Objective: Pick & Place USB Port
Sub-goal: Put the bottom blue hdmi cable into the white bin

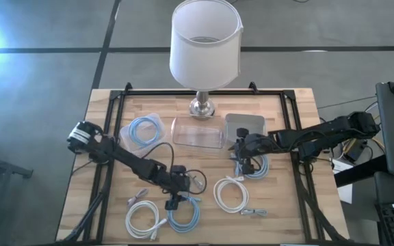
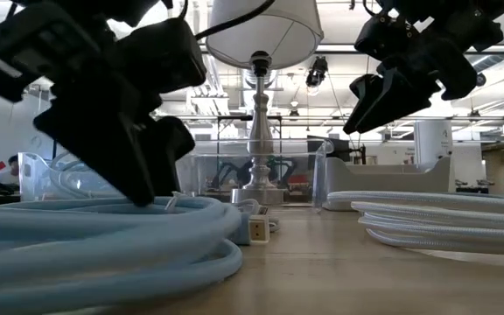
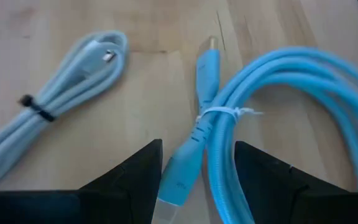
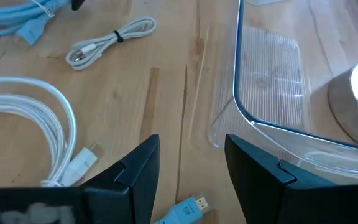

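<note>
Now, at lower centre, the left tool [image 1: 173, 203] hangs released astride the blue cable [image 3: 278, 112], its plug [image 3: 188, 168] between the fingers: grasp pending; next, descend and close. Right tool [image 1: 246, 162] waits released, centre-right.

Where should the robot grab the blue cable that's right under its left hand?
Probably at the straight plug end of the blue cable, which lies between the open left hand. It sticks out from the coil, past the white tie, so coming straight down from above looks easiest.
</note>
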You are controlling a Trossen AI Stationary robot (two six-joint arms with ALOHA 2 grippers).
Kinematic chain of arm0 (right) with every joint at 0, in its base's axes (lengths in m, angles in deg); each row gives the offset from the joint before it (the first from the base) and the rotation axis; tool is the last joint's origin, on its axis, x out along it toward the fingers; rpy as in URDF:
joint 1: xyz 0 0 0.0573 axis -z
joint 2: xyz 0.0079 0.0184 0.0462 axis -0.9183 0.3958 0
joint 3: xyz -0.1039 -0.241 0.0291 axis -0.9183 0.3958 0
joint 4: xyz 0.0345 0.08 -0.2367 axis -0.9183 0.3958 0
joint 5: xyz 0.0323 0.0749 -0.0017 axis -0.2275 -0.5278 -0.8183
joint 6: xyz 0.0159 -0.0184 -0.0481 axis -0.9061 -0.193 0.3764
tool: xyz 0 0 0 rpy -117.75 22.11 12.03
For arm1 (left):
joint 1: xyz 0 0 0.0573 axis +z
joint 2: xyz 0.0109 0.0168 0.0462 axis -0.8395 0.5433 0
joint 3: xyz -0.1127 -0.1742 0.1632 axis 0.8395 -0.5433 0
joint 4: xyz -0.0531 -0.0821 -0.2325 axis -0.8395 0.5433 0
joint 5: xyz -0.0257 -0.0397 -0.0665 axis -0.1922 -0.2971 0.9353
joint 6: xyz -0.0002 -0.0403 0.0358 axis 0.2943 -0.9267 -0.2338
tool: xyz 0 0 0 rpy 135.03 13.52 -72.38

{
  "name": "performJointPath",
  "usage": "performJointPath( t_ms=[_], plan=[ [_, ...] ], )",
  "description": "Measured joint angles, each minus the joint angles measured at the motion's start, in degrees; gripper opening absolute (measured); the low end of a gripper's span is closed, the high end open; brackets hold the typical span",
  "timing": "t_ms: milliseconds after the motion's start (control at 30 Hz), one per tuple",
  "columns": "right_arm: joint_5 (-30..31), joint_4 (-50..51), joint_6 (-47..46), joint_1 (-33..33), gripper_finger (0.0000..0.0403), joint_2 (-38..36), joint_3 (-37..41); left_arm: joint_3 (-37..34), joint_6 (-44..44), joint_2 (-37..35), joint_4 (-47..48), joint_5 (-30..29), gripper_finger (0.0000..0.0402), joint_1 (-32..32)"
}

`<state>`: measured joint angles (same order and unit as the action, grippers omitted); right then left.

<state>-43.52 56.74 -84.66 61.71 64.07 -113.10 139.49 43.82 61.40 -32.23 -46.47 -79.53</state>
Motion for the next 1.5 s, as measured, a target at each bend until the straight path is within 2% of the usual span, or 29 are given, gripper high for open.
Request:
performJointPath(
  t_ms=[233,333,467,533,700,767,933,1000,1233,1433,1500],
  plan=[
    [-0.01,-0.04,2.39,0.0,0.0178,0.0,0.04,0.52,0.68,3.67,-0.15,-1.36,0.0189,-0.17],
    [0.01,-0.04,3.01,0.0,0.0178,0.0,0.04,0.51,0.7,3.4,0.24,-1.28,0.0152,-0.13],
    [0.01,-0.04,3.42,0.0,0.0178,0.0,0.04,0.38,0.46,1.49,2.12,-0.44,0.008,-0.15],
    [0.0,-0.05,4.3,0.0,0.0178,0.0,0.04,0.45,-1.59,-0.39,5.53,-0.13,0.0057,-0.15],
    [0.01,-0.05,4.54,0.0,0.0178,0.0,0.04,4.39,-5.26,-7.71,22.08,-1.03,0.0057,-0.37],
    [0.01,-0.07,4.56,0.0,0.0178,0.0,0.04,7.22,-5.56,-10.44,31.39,-4.79,0.0057,-0.45],
    [0.01,-0.05,4.56,0.0,0.0178,0.0,0.04,14.19,-6.71,-16.8,51.03,-23.15,0.0068,-0.67],
    [0.01,-0.04,4.55,0.0,0.0178,0.0,0.04,16.24,-9.72,-19.19,57.42,-28.03,0.0072,-0.5],
    [0.01,-0.02,4.54,0.0,0.0178,0.0,0.04,17.11,-22.35,-26.05,74.03,-34.91,0.0073,-0.47],
    [0.01,-0.02,4.54,0.0,0.0178,0.0,0.04,15.22,-31.14,-28.77,83.56,-47.48,0.0075,-0.2],
    [0.01,-0.02,4.76,0.0,0.0178,0.0,0.04,14.8,-33.46,-29.0,86.52,-50.08,0.0075,0.23]
  ],
)
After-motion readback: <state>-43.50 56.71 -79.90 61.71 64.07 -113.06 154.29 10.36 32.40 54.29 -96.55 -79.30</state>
